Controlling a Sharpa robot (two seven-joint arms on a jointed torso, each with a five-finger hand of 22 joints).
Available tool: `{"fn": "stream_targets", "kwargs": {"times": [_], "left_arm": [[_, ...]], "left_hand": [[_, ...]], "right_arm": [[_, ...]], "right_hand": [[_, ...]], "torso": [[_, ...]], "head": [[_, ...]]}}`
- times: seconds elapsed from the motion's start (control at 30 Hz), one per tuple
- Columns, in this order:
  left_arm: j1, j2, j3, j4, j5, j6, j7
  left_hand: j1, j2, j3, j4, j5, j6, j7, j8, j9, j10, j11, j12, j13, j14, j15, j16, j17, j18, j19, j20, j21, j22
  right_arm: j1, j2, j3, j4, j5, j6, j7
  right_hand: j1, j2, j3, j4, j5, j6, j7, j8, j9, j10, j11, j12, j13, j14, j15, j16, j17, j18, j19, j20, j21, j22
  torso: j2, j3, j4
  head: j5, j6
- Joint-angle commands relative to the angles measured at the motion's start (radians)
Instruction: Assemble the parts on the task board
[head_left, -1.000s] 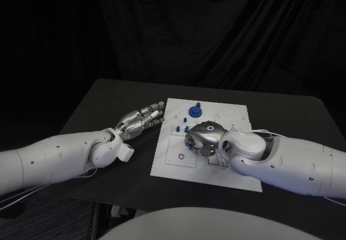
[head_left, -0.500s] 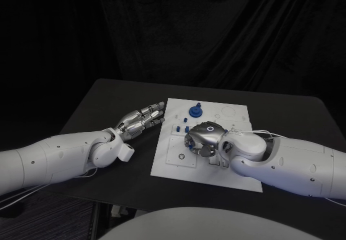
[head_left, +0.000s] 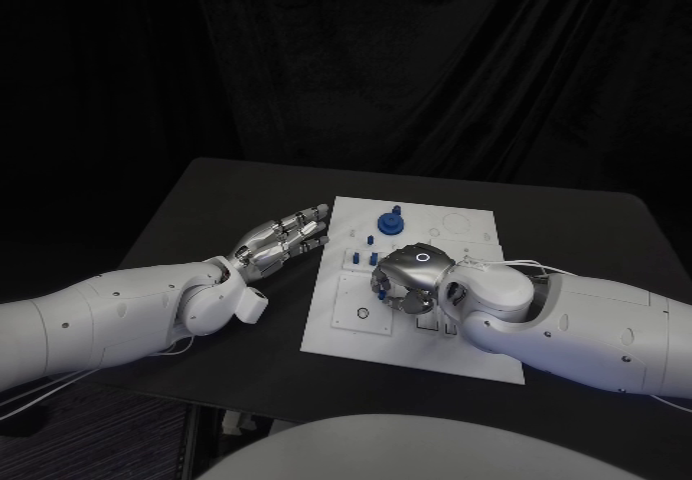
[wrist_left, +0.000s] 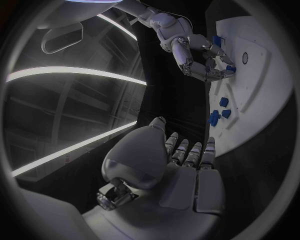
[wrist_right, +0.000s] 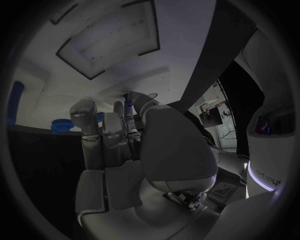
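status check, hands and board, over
Left hand open, fingers straight, above black table beside white task board. Right hand curled over board middle, pinching small blue part. Large blue round knob stands beyond. Nothing blocking.

The task board (head_left: 411, 340) lies mid-table (head_left: 216, 200), left robot hand (head_left: 281, 243) beside it, right robot hand (head_left: 411, 275) over it.

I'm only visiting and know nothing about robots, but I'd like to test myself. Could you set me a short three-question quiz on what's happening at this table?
1. True or false: the left hand is held above the black table, beside the task board.
2. Which hand is over the board?
A. left
B. right
C. both
3. Fill in: the tall knob-topped part standing near the board's far edge is ____ in colour.

Key
1. True.
2. B: the right hand is curled over the board's middle, with a small blue part at its fingertips.
3. Blue.
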Motion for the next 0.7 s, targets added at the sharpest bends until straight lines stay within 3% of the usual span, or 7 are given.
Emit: {"fn": "stream_targets", "kwargs": {"times": [0.03, 0.5, 0.7], "left_arm": [[-0.002, 0.002, 0.001, 0.001, 0.007, 0.014, 0.117], [-0.003, 0.003, 0.001, 0.0, 0.007, 0.017, 0.113], [-0.003, 0.003, 0.001, 0.0, 0.007, 0.015, 0.117]], "left_hand": [[0.009, -0.001, 0.007, 0.001, 0.006, 0.0, 0.001, 0.003, 0.001, -0.005, -0.001, -0.003, 0.0, 0.004, 0.005, 0.003, 0.001, 0.004, 0.002, 0.007, 0.002, -0.001], [0.011, -0.002, 0.012, -0.001, 0.007, -0.001, 0.002, 0.003, 0.001, -0.006, -0.002, -0.003, 0.0, 0.004, 0.006, 0.003, 0.001, 0.004, 0.002, 0.008, 0.002, -0.002], [0.013, -0.004, 0.015, -0.004, 0.008, 0.0, 0.003, 0.003, 0.001, -0.006, -0.002, -0.003, 0.0, 0.003, 0.006, 0.003, 0.001, 0.004, 0.002, 0.008, 0.002, -0.003]], "right_arm": [[-0.003, -0.002, 0.0, 0.002, -0.008, 0.015, -0.026], [-0.003, -0.006, 0.0, 0.006, -0.008, 0.002, -0.016], [-0.003, -0.028, 0.0, 0.027, -0.002, -0.045, -0.004]], "right_hand": [[-0.003, -0.008, -0.004, 0.007, -0.01, -0.012, -0.001, -0.011, -0.003, -0.022, 0.004, -0.002, 0.004, -0.012, 0.004, -0.007, -0.006, 0.022, -0.014, 0.002, -0.015, 0.092], [-0.002, -0.01, -0.011, 0.009, -0.026, -0.036, -0.007, -0.033, -0.011, -0.046, 0.008, 0.01, 0.015, -0.019, 0.007, -0.008, -0.011, 0.025, -0.019, 0.008, -0.028, 0.091], [0.003, -0.017, -0.021, 0.015, -0.029, -0.134, -0.028, -0.106, -0.061, -0.14, 0.028, -0.036, -0.015, -0.026, 0.016, -0.009, -0.019, 0.025, -0.02, 0.016, -0.042, 0.09]], "torso": [[0.001, 0.0002, 0.0001], [0.0, 0.0005, 0.0006], [0.001, 0.0, 0.0008]], "head": [[0.001, 0.0], [0.001, 0.0], [0.0, 0.0]]}}
